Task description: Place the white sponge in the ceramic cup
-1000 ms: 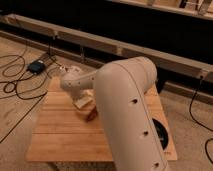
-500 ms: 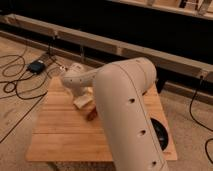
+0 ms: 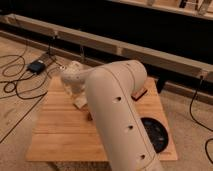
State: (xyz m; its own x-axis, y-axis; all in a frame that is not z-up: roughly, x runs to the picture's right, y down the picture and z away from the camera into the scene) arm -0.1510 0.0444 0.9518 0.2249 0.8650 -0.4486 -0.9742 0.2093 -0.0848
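My arm fills the middle of the camera view. Its wrist and gripper [image 3: 76,87] hang over the left-middle of the wooden table [image 3: 55,135]. A pale whitish-cream block, which looks like the white sponge [image 3: 80,103], shows right under the gripper, low over the tabletop. I cannot tell whether it is held or lying there. The ceramic cup is not in view; my arm hides much of the table's middle and right.
A flat black round disc [image 3: 152,134] lies at the table's right front. A reddish-brown oblong thing [image 3: 139,94] sits near the far right edge. Another small brown bit [image 3: 89,116] lies beside my arm. Cables and a black box [image 3: 37,66] lie on the floor to the left.
The wrist has shifted slightly to the left over the table, and the pale block under it has stayed close beneath it.
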